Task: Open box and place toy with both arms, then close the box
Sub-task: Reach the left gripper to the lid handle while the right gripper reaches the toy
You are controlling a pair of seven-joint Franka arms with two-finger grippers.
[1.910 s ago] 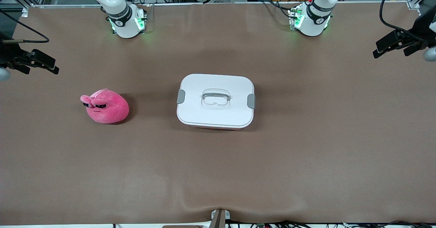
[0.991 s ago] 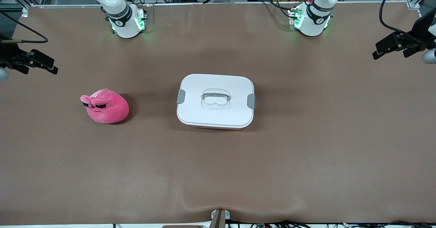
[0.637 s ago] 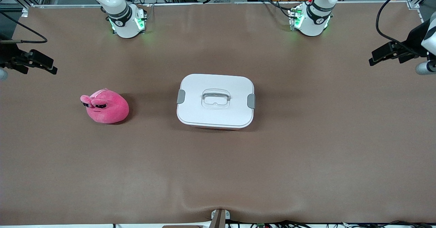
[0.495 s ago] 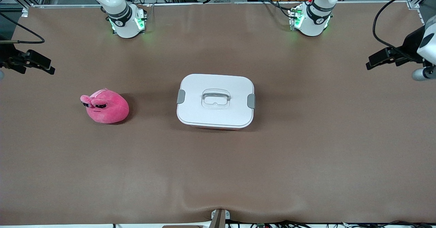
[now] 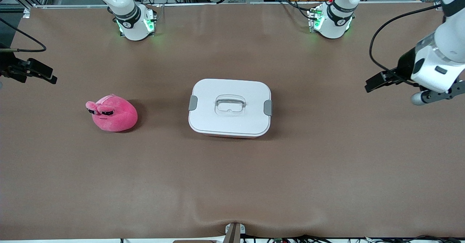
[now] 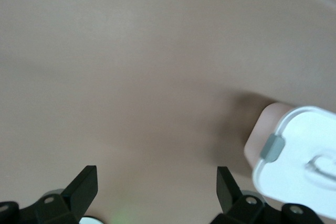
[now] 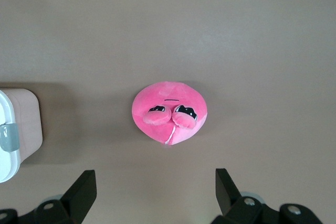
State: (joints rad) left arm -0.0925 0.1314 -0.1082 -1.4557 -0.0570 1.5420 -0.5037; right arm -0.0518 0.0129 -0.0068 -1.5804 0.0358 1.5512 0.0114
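Box: the box sits mid-bench, white lid on, both grey clips down.
Toy: the toy lies toward the right arm's end, apart from the box.
Left gripper: the left gripper is up over the bench's left-arm end, fingers spread.
Right gripper: the right gripper is up at the bench's right-arm edge, fingers spread.

My left pincer shows only its two fingertips; the rest is cut off at the picture's edge. The box is cropped there too, its lid blurred. From the front view, my right pincer is half out of frame.
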